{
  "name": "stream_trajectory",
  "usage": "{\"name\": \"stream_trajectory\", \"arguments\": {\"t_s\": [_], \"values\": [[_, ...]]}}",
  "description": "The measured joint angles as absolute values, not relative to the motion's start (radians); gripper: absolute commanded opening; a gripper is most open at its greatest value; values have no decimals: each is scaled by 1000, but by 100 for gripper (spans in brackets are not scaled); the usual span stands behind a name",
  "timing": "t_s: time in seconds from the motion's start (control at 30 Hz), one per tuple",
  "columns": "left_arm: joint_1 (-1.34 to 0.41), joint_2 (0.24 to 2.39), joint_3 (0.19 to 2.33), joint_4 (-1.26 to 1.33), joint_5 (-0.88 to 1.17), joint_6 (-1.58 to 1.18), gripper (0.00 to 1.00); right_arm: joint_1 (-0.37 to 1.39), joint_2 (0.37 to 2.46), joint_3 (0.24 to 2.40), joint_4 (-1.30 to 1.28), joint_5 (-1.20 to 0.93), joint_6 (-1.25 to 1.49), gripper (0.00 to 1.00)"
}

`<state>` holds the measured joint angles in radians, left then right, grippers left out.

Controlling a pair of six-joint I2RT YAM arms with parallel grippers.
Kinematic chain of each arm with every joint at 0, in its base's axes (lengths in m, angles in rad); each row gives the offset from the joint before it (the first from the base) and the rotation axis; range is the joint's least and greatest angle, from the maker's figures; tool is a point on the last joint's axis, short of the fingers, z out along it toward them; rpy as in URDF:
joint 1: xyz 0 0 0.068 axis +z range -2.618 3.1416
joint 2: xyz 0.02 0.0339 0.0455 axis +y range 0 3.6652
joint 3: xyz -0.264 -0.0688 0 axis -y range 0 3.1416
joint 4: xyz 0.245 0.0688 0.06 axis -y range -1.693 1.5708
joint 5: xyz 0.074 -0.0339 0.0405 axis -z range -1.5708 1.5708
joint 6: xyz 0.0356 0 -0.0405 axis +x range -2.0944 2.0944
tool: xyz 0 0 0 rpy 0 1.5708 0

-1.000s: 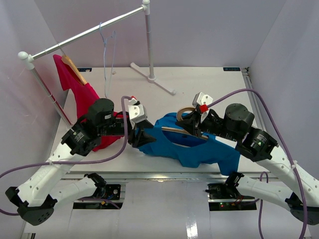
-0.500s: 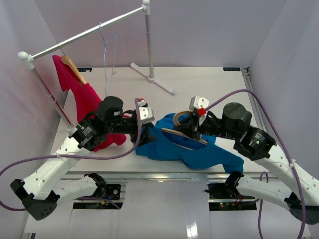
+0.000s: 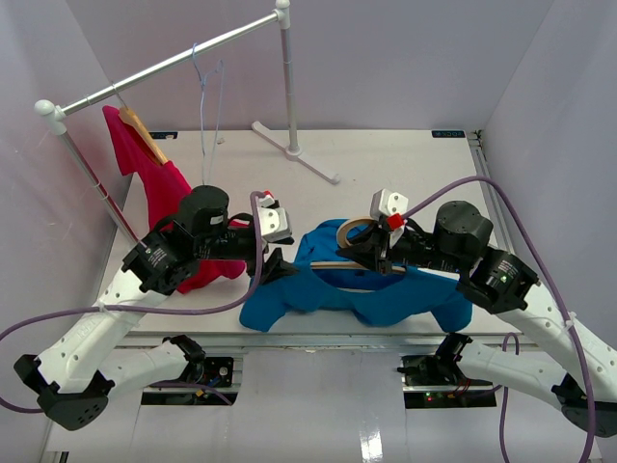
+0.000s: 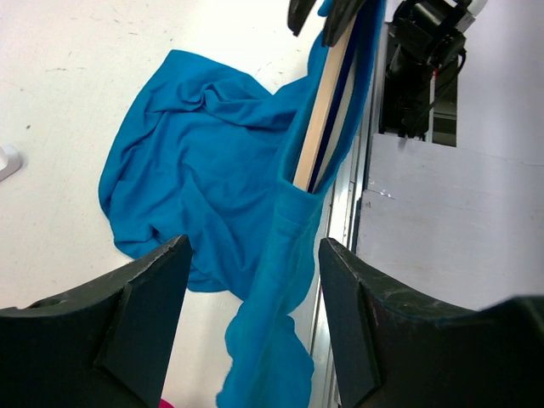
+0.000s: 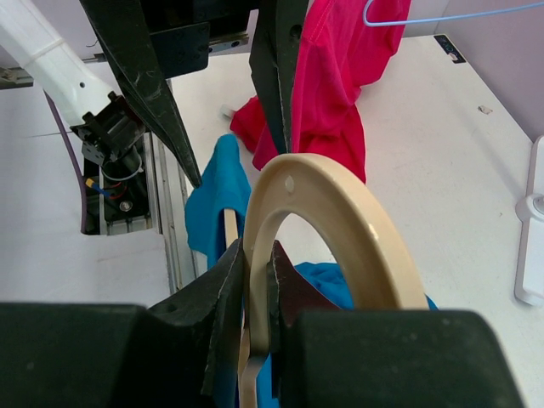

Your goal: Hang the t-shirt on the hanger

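Blue cloth fills the near middle of the worktop (image 3: 405,164): the t-shirt (image 3: 386,294) lies crumpled and partly lifted between the two arms, its lower part spread on the white surface close to the front edge. The right jaws are closed tight on the hanger (image 5: 340,221), pinching the tan wood at the foot of its rounded hook, which stands up in front of the right wrist camera. From above, the hook shows as a pale ring just over the shirt's upper edge, and the straight lower bar lies across an opening in the cloth. In the left wrist view one end of the wood runs down into that opening and is hidden inside the fabric, while a fold of blue hangs loose below it. The left jaws are spread wide, their black fingers (image 4: 140,297) well apart with a strip of the blue shirt hanging between them; I cannot tell whether they touch it. Behind on the left, a magenta-red shirt (image 3: 159,188) droops from its own wooden hanger (image 3: 145,135) on the metal rail (image 3: 164,62), and a thin pale-blue wire hanger (image 3: 201,106) dangles next to it.
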<state>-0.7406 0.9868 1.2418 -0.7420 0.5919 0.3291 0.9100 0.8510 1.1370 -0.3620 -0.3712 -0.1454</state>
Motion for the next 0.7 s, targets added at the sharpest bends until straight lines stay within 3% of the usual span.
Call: {"name": "stream_trajectory", "arguments": {"t_s": [0.4, 0.53, 0.6, 0.67, 0.7], "values": [[-741, 1033, 1243, -779, 729, 351, 71, 910, 825, 1136, -361, -422, -136, 8], [-741, 1062, 1238, -777, 749, 350, 63, 910, 820, 1128, -350, -429, -132, 8], [-741, 1078, 1234, -777, 769, 351, 41, 910, 820, 1123, -343, -430, -129, 8], [-741, 1092, 1228, -775, 788, 349, 11, 910, 821, 1117, -337, -428, -127, 8], [-741, 1098, 1225, -775, 796, 348, 2, 910, 823, 1114, -336, -426, -127, 8]]}}
